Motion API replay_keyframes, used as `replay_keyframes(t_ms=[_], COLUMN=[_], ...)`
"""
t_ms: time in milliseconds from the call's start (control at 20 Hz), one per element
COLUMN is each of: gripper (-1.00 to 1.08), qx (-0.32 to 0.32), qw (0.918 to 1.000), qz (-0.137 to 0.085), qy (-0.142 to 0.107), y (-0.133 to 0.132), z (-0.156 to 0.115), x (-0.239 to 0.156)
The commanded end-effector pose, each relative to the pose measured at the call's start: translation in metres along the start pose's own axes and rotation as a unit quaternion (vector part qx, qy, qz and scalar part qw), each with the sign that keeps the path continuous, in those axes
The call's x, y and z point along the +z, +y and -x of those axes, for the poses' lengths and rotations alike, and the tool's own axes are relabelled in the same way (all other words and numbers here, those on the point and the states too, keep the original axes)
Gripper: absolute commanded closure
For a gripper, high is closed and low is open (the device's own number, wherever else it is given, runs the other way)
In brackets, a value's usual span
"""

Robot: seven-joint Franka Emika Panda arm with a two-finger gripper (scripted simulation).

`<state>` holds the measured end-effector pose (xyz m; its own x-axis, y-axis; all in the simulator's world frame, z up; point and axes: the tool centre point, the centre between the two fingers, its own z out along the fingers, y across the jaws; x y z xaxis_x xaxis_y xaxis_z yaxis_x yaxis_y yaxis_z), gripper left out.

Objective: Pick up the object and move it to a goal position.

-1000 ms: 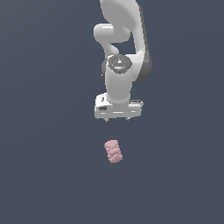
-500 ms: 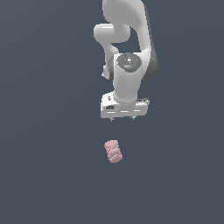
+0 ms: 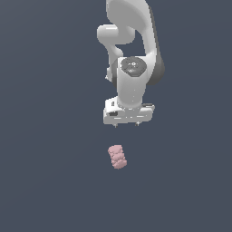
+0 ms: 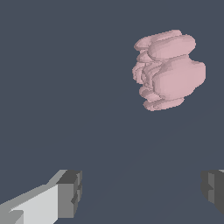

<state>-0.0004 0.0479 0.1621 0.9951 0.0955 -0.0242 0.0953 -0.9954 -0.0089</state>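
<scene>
The object [image 3: 118, 157] is a small pale-pink knobbly oblong lying on the dark grey surface, alone and untouched. My white gripper [image 3: 127, 124] hangs some way behind it in the exterior view, slightly toward that view's right. Only the tips of its fingers show under the hand there. In the wrist view the object [image 4: 167, 70] fills a good part of the picture, and my gripper [image 4: 142, 192] is open: two grey fingertips [image 4: 70, 192] stand wide apart with nothing between them. The object lies outside the gap between them.
A plain dark grey surface [image 3: 50, 181] spreads all around. The white arm [image 3: 131, 41] rises behind the gripper.
The gripper has shifted toward the exterior view's right and turned a little over the last second. The object has stayed where it was.
</scene>
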Motion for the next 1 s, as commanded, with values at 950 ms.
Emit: replay_keyframes(t_ms=[950], gripper=[-0.92], qx=[-0.103], qw=[0.9947], qz=[0.005], qy=[0.01], y=[0.042], z=[-0.088], x=[0.02])
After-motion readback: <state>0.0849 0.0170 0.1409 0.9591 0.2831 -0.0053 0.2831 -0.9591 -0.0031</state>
